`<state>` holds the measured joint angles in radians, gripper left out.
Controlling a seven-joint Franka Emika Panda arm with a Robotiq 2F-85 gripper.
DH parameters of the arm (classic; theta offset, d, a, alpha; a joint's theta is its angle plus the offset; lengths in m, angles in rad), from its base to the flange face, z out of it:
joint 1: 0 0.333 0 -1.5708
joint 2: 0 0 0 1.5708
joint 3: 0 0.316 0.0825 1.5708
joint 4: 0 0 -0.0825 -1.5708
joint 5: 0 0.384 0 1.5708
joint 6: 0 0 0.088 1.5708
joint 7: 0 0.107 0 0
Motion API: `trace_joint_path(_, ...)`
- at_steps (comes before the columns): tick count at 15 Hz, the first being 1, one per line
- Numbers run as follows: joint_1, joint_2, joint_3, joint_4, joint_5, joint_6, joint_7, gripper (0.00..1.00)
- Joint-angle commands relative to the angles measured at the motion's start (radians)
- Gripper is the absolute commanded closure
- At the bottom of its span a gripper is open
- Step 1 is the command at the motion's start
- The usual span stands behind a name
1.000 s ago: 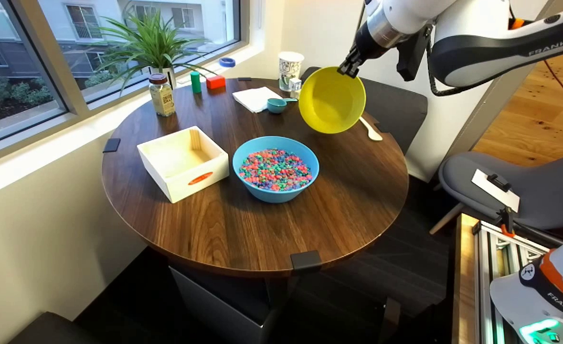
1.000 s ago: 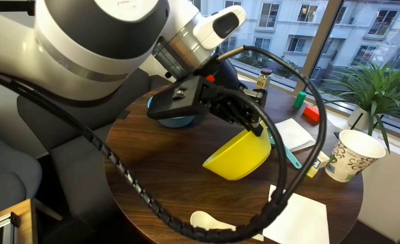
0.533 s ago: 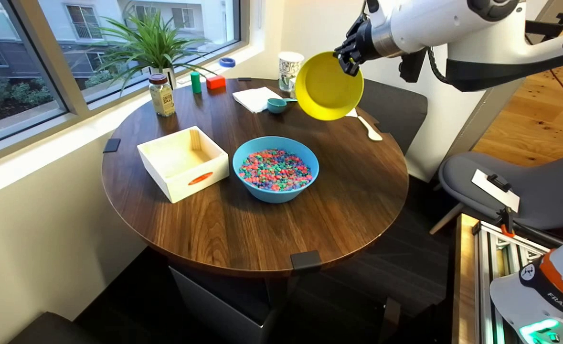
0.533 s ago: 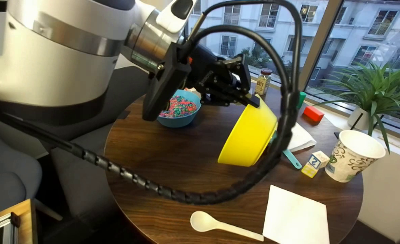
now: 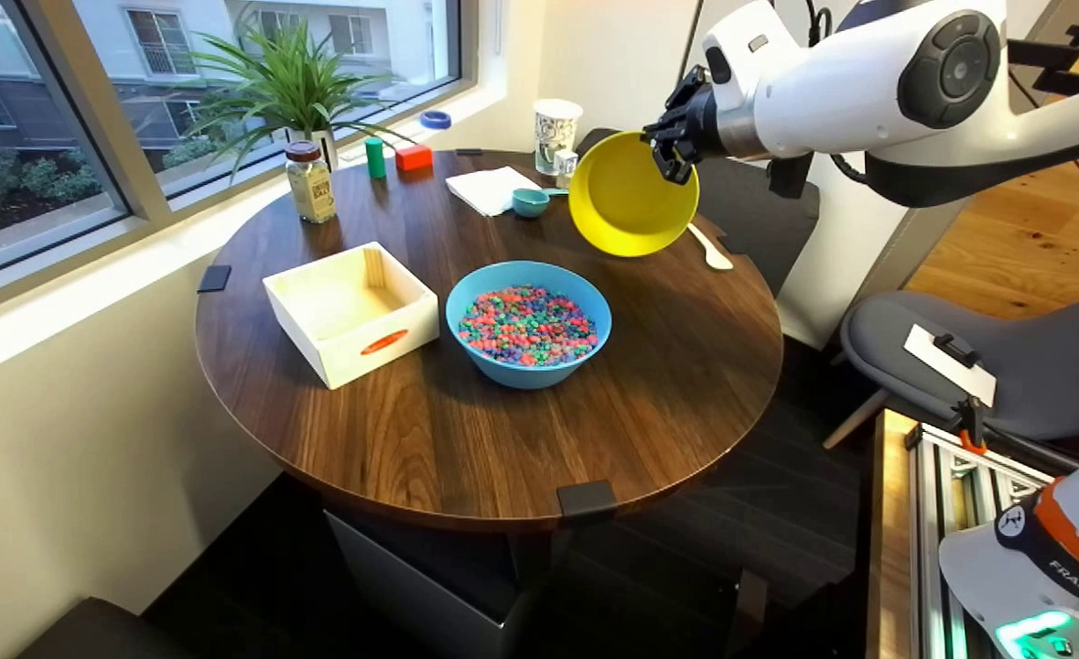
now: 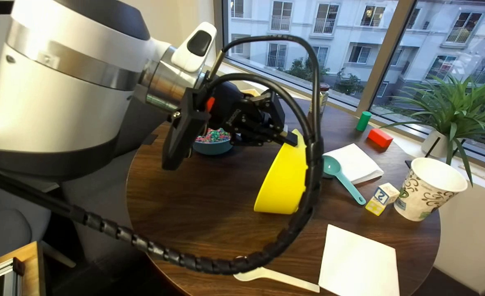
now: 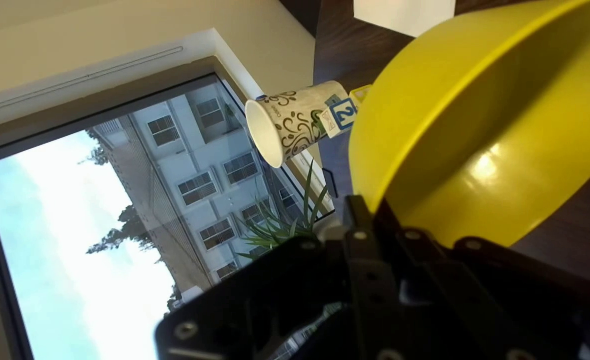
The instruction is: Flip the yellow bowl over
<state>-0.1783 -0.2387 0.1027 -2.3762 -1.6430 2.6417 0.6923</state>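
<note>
One hand (image 7: 372,207), seemingly marked ROBOTIQ, pinches the yellow bowl (image 5: 629,206); a block (image 7: 342,115) reads 2.

The wrist view cuts the yellow bowl (image 7: 480,130) at two o'clock; in an exterior view, a cable (image 6: 315,161) covers its three-o'clock side.

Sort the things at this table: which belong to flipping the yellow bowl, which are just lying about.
For the job:
yellow bowl, tilted
gripper, clamped on its rim

Lying about:
blue bowl
pale box
jar
green cylinder
red block
teal scoop
paper cup
number block
spoon
white sheets
</note>
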Motion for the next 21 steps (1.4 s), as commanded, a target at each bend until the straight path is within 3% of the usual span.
trace_joint_path(1, 0.0, 0.0, 0.0, 0.0, 0.0, 0.0, 0.0, 0.94)
trace_joint_path(2, 0.0, -0.001, 0.0, 0.0, 0.0, 0.0, 0.0, 0.99)
trace_joint_path(11, 0.02, -0.024, 0.084, -0.051, -0.224, -0.14, 0.049, 0.99)
trace_joint_path(12, 0.107, -0.023, 0.018, -0.057, -0.254, -0.181, 0.04, 0.99)
trace_joint_path(21, 0.248, -0.009, 0.002, -0.151, -0.386, -0.432, 0.055, 0.99)
